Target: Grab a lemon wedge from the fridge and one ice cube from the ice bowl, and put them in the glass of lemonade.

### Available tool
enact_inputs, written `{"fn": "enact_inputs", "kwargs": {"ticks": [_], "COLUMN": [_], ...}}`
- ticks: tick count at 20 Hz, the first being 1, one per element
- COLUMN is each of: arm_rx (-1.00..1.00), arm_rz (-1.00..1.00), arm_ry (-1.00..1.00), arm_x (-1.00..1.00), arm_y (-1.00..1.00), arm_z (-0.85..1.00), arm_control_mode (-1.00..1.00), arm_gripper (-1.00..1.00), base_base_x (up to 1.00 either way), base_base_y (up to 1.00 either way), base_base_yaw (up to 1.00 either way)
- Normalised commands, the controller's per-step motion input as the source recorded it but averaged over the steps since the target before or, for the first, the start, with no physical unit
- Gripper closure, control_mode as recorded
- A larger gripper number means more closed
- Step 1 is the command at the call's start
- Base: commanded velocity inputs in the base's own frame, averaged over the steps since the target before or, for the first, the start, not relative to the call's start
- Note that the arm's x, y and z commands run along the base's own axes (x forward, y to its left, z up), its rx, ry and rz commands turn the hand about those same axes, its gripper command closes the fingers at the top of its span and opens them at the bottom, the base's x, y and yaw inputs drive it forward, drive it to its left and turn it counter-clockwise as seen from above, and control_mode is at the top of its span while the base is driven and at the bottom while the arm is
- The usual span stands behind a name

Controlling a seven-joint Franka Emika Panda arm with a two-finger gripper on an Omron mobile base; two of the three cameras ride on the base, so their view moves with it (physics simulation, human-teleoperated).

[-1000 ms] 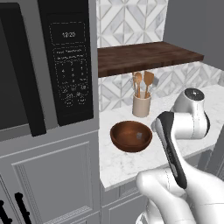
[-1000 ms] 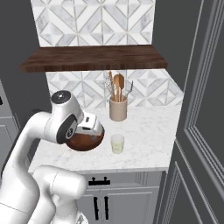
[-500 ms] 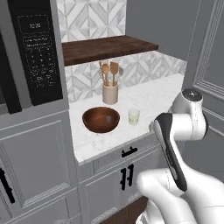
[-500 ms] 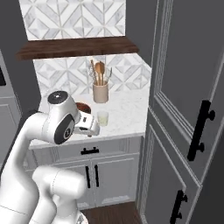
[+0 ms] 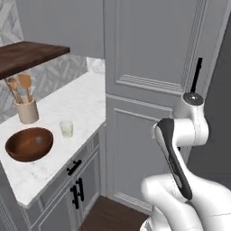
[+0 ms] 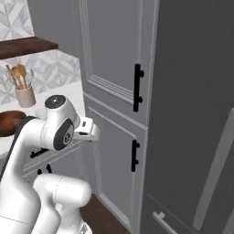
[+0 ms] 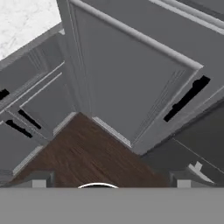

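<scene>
Fridge: the tall dark grey fridge (image 6: 192, 91) with a long pale grey bar handle fills the 3 o'clock side of the right base view, its doors closed; the lemon wedge cannot be seen.
Cabinet: a tall light grey panelled cabinet (image 5: 153, 67) with black handles stands between the fridge and the counter, both of its doors shut.
Counter: the white marble counter (image 5: 85, 97) runs toward 9 o'clock in the left base view, over grey drawers with black pulls.
Shelf: a dark brown wooden shelf (image 5: 27, 56) hangs above the counter at 10 o'clock.
Floor: dark wood plank floor (image 7: 87, 153) lies below the cabinet in the hand view.
Ice bowl: the wide, shallow, round dark brown wooden bowl (image 5: 29, 143) sits on the counter at 9 o'clock; any cube in it is too small to make out.
Crock: a beige utensil crock (image 5: 27, 110) holding wooden spoons stands behind the bowl, by the tiled wall.
Glass: the small clear tumbler of pale yellowish lemonade (image 5: 66, 128) stands just beside the bowl, toward the cabinet.
Hand: the two-finger hand (image 7: 109, 178) points down at the floor and cabinet foot, its pale grey tips spread wide, holding nothing.
</scene>
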Motion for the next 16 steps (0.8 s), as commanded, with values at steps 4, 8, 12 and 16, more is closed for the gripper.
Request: {"fn": "enact_inputs", "kwargs": {"ticks": [4, 8, 12, 16], "arm_rx": [0.0, 0.0, 0.0, 0.0], "arm_rz": [0.0, 0.0, 0.0, 0.0], "arm_ry": [0.0, 0.0, 0.0, 0.0], "arm_x": [0.0, 0.0, 0.0, 0.0], "arm_y": [0.0, 0.0, 0.0, 0.0], "arm_z": [0.0, 0.0, 0.0, 0.0], "arm_control_mode": [1.0, 1.0, 1.0, 1.0], "arm_gripper": [-1.0, -1.0, -1.0, -1.0], "base_base_x": [0.0, 0.0, 0.0, 0.12], "base_base_y": [-0.08, -0.46, -0.59, -1.0], "base_base_yaw": [-0.91, -0.79, -0.74, -0.15]}}
